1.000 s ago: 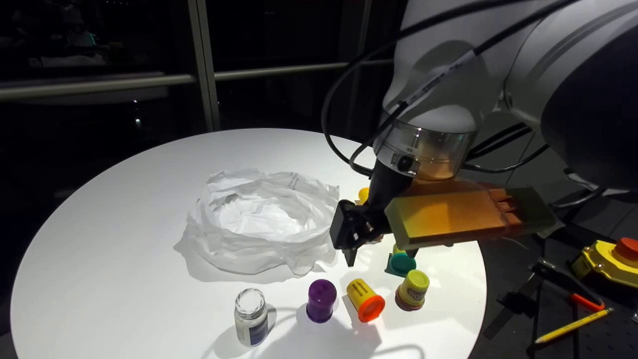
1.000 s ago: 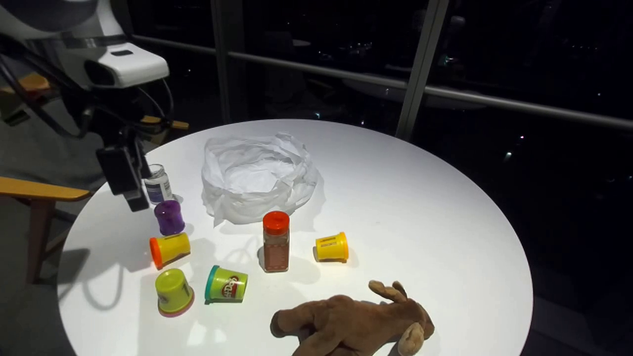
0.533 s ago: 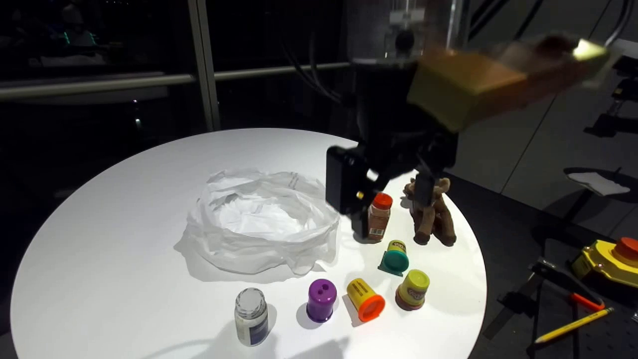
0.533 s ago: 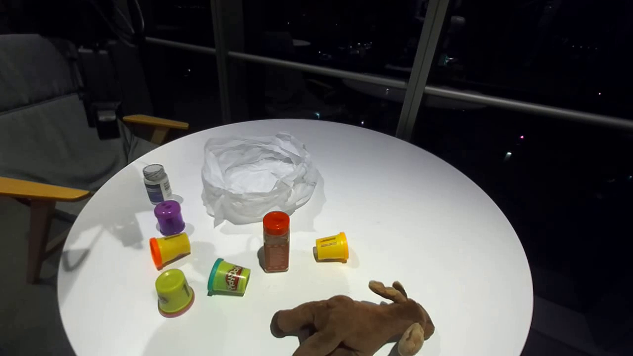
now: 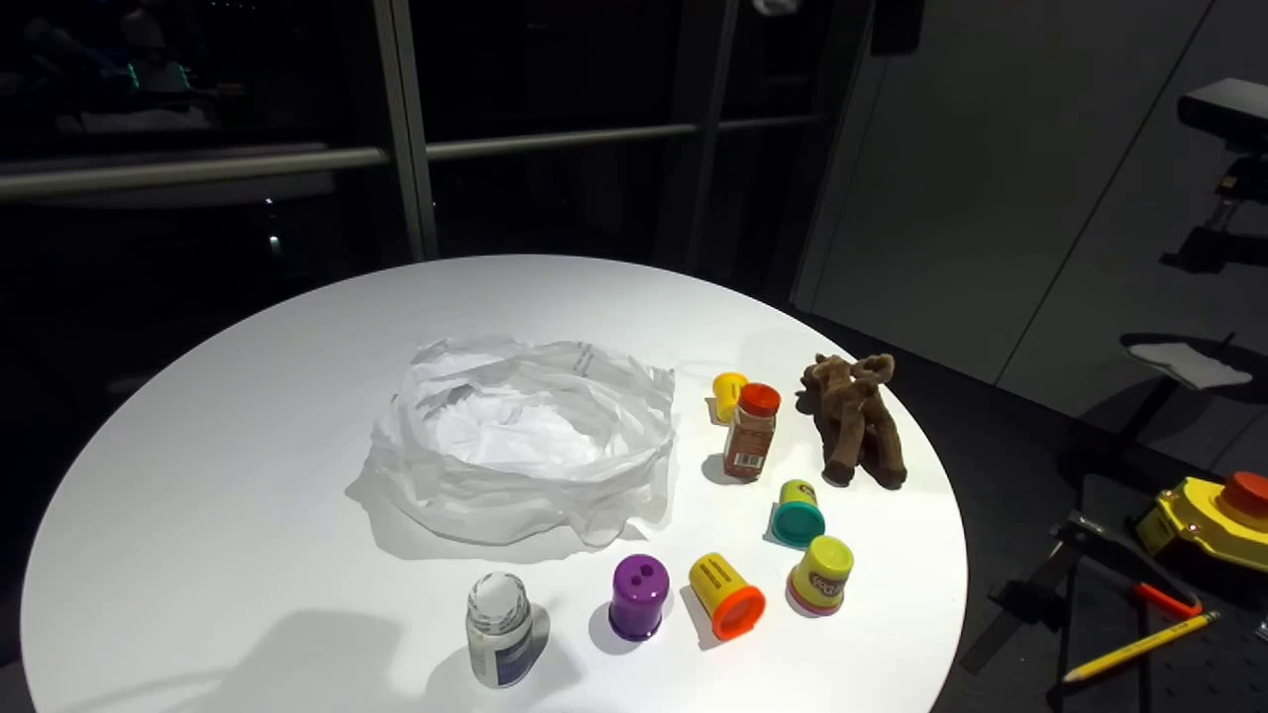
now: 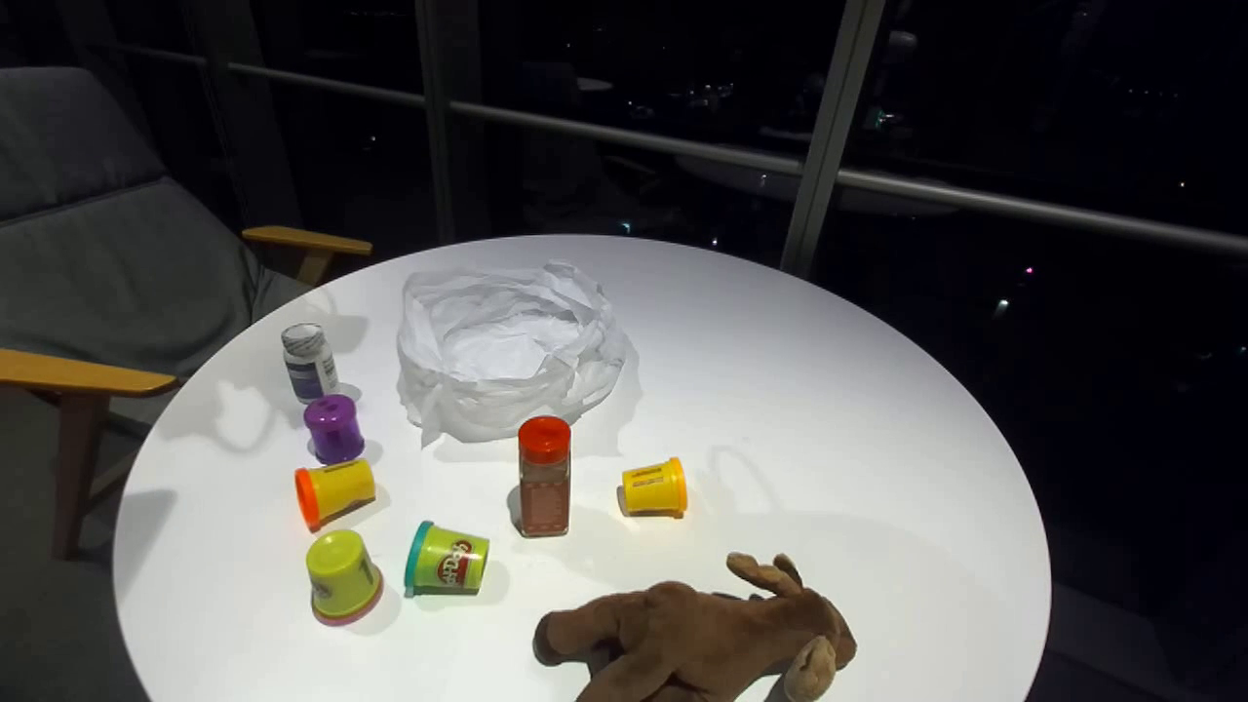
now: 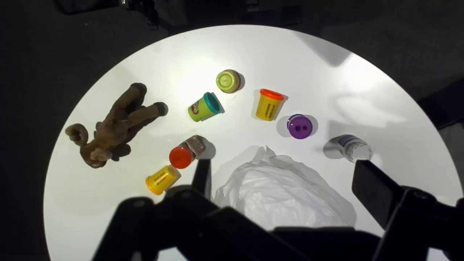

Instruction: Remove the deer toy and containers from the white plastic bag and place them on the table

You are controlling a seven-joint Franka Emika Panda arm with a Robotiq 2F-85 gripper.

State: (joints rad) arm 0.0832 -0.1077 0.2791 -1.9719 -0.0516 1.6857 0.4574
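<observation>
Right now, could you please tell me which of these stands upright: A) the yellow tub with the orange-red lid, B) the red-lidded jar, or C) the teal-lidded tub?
B, as both exterior views show the red-lidded jar standing with its lid uppermost.

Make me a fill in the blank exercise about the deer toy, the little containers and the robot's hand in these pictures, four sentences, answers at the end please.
1. On the round table, the deer toy is coloured ____.
2. The purple container shows ____ holes in its top.
3. The red-lidded jar stands upright, while the teal-lidded tub lies on its ____.
4. In the wrist view, the hand is ____ rather than shut.

Missing words: brown; two; side; open.
</observation>
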